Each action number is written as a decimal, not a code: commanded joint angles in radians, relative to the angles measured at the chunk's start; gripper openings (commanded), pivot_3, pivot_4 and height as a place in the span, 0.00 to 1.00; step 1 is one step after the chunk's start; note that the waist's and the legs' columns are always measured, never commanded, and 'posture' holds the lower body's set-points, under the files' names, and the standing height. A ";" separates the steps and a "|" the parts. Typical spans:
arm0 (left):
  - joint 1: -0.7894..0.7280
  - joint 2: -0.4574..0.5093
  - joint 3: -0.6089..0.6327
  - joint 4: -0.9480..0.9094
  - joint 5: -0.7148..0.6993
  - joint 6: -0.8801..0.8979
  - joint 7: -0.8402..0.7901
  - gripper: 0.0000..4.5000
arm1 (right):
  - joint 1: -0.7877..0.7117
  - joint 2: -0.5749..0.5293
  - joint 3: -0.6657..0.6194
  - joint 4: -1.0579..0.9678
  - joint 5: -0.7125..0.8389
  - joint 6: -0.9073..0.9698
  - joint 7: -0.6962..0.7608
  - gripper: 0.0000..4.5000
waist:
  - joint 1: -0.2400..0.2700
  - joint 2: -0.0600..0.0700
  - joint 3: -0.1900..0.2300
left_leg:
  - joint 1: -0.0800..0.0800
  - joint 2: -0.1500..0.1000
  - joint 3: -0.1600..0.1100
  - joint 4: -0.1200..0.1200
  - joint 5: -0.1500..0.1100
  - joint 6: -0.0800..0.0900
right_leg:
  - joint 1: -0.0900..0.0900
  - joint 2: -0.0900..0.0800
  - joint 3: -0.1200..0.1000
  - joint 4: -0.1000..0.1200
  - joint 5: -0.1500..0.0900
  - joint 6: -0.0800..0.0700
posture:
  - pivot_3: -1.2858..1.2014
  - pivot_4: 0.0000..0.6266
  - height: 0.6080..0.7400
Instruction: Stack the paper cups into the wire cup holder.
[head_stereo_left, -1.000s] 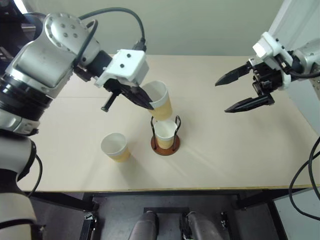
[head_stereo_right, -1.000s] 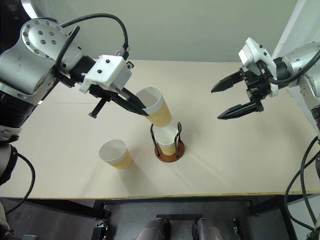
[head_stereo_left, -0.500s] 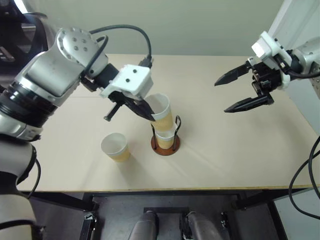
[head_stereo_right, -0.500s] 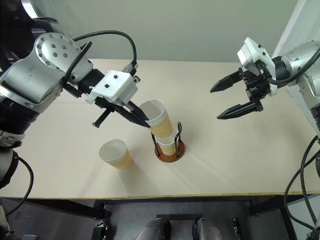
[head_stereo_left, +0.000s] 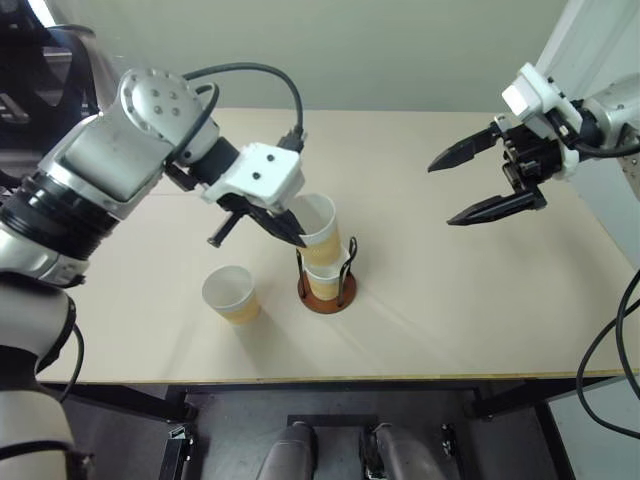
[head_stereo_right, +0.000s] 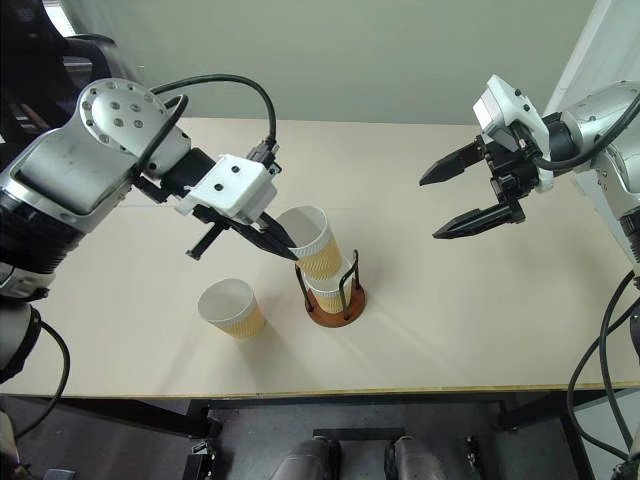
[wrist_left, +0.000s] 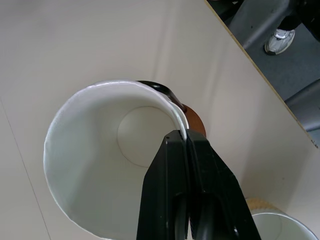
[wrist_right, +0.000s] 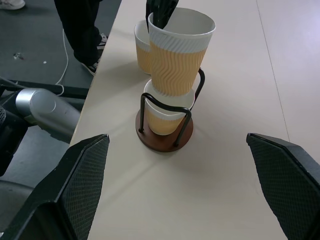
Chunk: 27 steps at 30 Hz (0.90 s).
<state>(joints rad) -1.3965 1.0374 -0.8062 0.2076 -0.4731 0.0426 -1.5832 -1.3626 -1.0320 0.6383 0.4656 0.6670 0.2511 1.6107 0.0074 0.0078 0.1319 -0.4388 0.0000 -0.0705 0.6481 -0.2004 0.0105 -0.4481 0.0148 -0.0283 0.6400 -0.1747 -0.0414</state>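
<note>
L pincer (head_stereo_right: 283, 243) pinches rim of tan ribbed paper cup (head_stereo_right: 310, 242) entering black-wire, brown-base holder (head_stereo_right: 336, 296); light, thin-walled, crushes easily; R pincer (head_stereo_right: 456, 198) spread, empty.

Beige worktop (head_stereo_left: 450, 290) against a plain pale wall (head_stereo_left: 400, 50).
Dark grey floor (wrist_right: 35, 55) lies beyond the worktop's edge.

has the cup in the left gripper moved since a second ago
Yes. The held cup, pinched by the left gripper, has come down toward the wire cup holder and now nests into the cup there.
</note>
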 joint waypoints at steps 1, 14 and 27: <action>-0.006 -0.004 0.022 0.007 0.021 -0.028 -0.031 0.00 | -0.029 -0.006 -0.025 -0.006 0.001 -0.014 0.004 1.00 | 0.000 0.000 0.000 | 0.000 0.000 0.000 0.000 0.000 0.000 | 0.000 0.000 0.000 0.000 0.000 0.000 | 0.52 0.24 1.00; 0.001 -0.079 0.072 0.052 0.073 -0.046 -0.031 0.00 | -0.028 -0.008 -0.025 -0.004 -0.010 -0.022 0.004 1.00 | 0.002 0.000 0.000 | 0.000 0.000 0.000 0.000 0.000 0.000 | 0.000 0.000 0.000 0.000 0.000 0.000 | 0.52 0.24 1.00; 0.002 -0.078 0.074 0.027 0.062 -0.007 -0.031 0.95 | -0.028 -0.007 -0.025 0.002 -0.021 -0.023 0.004 1.00 | 0.003 0.000 0.000 | 0.000 0.000 0.000 0.000 0.000 0.001 | 0.000 0.000 0.000 -0.001 0.001 0.001 | 0.52 0.24 1.00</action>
<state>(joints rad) -1.3859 0.9468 -0.7650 0.2530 -0.3988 0.0315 -1.5836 -1.3626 -1.0291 0.6383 0.4698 0.6434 0.2371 1.6107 0.0100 0.0077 0.1319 -0.4392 -0.0001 -0.0704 0.6483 -0.2008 0.0110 -0.4479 0.0147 -0.0283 0.6393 -0.1741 -0.0405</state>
